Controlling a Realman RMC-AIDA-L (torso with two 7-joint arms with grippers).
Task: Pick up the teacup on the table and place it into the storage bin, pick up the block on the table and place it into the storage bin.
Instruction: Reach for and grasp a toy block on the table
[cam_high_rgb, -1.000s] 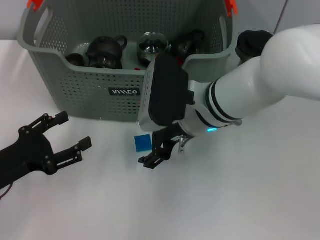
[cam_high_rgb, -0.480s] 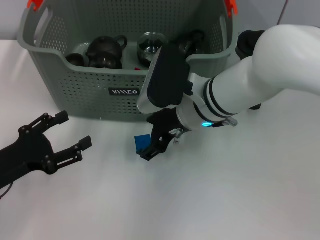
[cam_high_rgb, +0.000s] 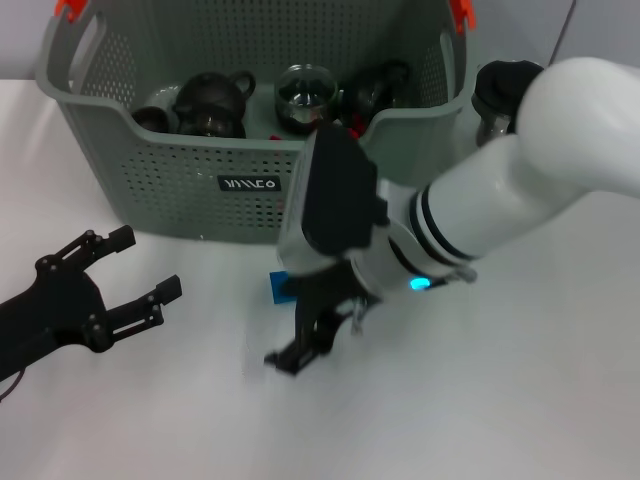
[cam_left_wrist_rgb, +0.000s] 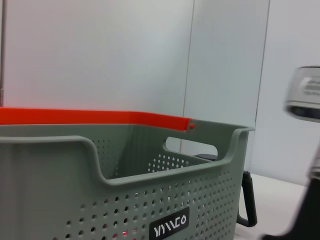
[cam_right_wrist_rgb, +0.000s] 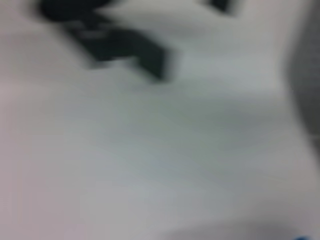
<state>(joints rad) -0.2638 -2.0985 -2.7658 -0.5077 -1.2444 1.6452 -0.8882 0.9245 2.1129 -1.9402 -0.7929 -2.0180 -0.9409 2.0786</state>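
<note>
White table (cam_high_rgb: 520, 400) — block (cam_high_rgb: 280, 285) half-hidden overhead, perhaps a blue speck (cam_right_wrist_rgb: 302, 238) wrist-side.

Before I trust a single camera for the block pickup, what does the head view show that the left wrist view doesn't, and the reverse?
Only the head view shows the blue block on the table, the right end effector just in front of it, the left end effector open off to the left, and the dark teaware inside the storage bin. Only the left wrist view shows the bin's orange handle strip side-on. Both share the bin's perforated wall with its black label.
</note>
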